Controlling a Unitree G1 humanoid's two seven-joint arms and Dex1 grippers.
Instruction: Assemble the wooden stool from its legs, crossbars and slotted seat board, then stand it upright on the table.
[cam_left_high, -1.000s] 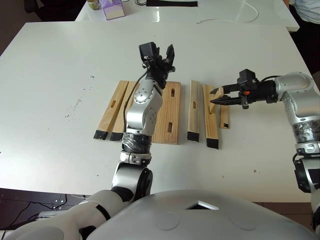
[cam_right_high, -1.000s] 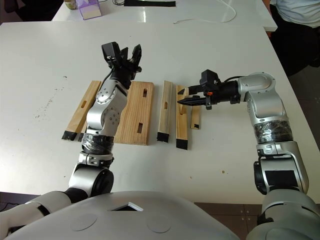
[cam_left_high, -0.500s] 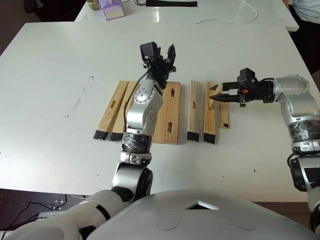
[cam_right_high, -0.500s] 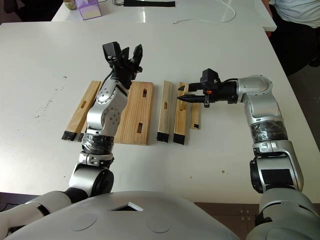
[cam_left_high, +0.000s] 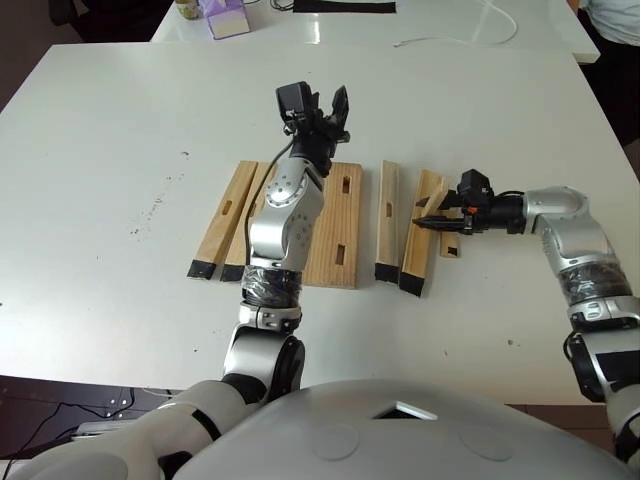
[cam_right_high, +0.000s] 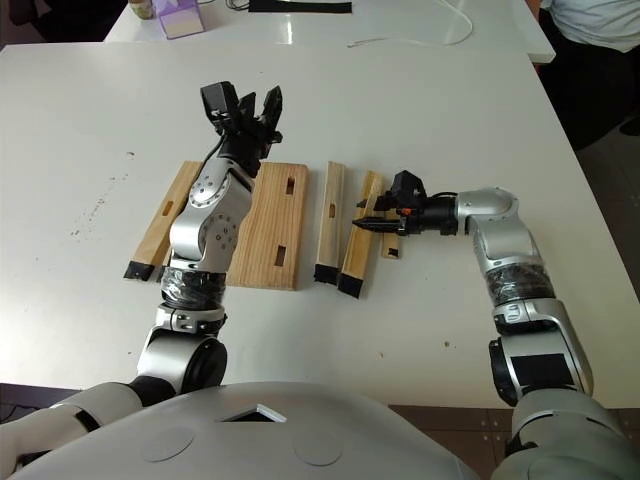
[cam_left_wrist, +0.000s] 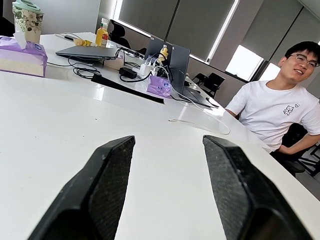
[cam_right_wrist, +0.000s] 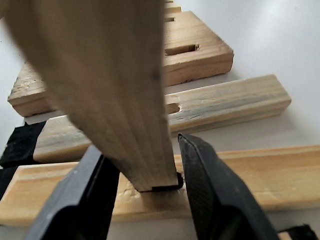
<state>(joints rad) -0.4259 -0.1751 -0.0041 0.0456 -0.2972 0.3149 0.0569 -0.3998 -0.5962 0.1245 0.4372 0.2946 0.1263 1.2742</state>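
The bar (cam_right_wrist: 115, 90) is rough bare wood, right gripper (cam_left_high: 425, 219) matt black plastic, table (cam_left_high: 120, 130) smooth white

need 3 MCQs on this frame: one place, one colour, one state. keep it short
1. Where does the seat board lie?
A. flat, between two pairs of legs
B. stacked on top of the legs
C. upright on its edge

2. What colour are the legs' end caps?
A. red
B. black
C. white

3. The right gripper is:
A. open and empty
B. shut on a crossbar
C. shut on the seat board

Key: 1 A, two legs lie on each side of the flat board. 2 B, each cap is black. 3 B, both fingers press a short wooden bar.
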